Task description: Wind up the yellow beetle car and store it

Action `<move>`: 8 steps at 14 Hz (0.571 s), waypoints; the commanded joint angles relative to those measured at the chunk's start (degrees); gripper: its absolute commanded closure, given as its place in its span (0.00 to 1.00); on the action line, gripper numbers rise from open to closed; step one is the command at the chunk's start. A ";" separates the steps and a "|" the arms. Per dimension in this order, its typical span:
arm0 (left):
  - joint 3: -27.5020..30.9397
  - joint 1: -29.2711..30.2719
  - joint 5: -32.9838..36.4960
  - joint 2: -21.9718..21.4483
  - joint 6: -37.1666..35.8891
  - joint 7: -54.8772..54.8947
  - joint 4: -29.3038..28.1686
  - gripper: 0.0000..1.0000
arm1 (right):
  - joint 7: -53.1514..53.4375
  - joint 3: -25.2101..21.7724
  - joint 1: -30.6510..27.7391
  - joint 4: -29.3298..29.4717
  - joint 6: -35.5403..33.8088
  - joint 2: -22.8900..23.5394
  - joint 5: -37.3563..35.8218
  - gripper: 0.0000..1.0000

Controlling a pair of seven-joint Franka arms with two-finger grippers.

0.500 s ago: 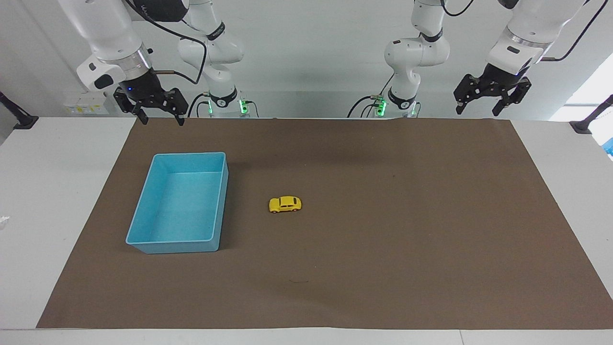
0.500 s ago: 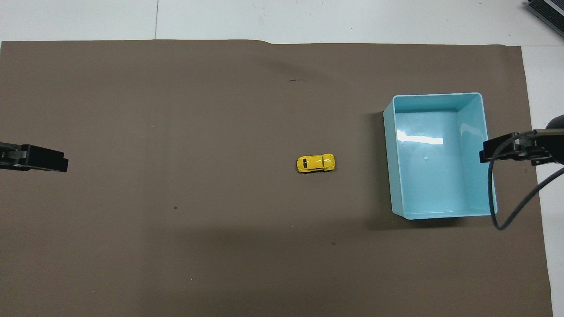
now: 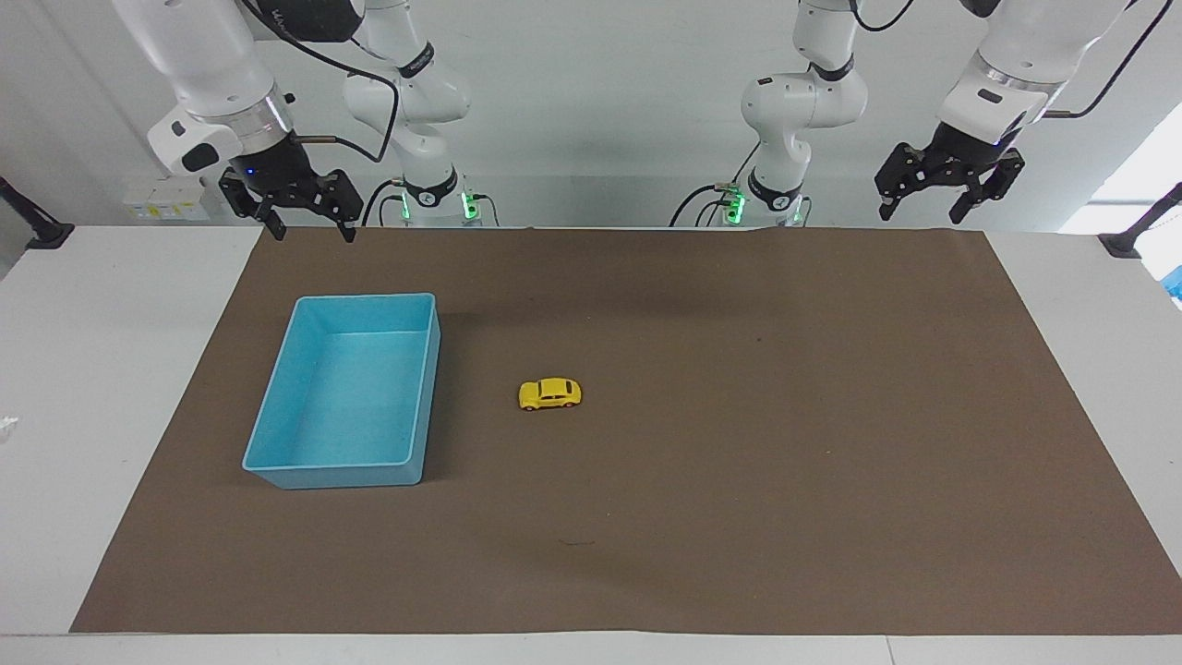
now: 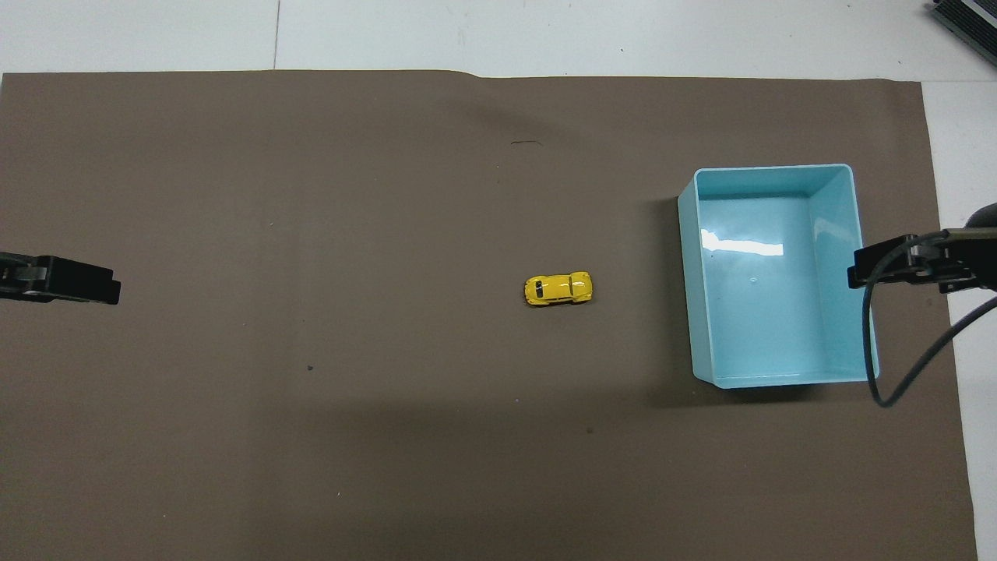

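The yellow beetle car (image 3: 550,393) (image 4: 558,289) stands on its wheels on the brown mat, near the middle of the table, with nothing touching it. A light-blue bin (image 3: 365,299) (image 4: 771,168) sits empty beside it, toward the right arm's end. My right gripper (image 3: 312,231) hangs open in the air midway between the mat's front and back edges, at the bin's end of the table. My left gripper (image 3: 922,215) hangs open and empty midway between the same edges at the left arm's end. Both are well away from the car.
The brown mat (image 3: 739,517) covers most of the white table (image 3: 102,369). A black clamp (image 3: 1131,242) stands at the table's edge at the left arm's end, and another (image 3: 42,235) at the right arm's end. A cable (image 4: 896,374) dangles from the right arm over the bin's corner.
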 commanded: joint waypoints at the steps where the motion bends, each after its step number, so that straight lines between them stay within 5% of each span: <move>1: -0.53 1.02 -0.98 -0.49 -0.14 0.03 -0.01 0.00 | -0.73 0.28 -0.65 -0.86 0.85 -0.64 0.71 0.00; 8: -0.53 0.49 -0.89 0.12 1.00 -0.32 -1.32 0.00 | -0.82 0.19 -0.30 -0.86 0.93 -0.64 0.71 0.00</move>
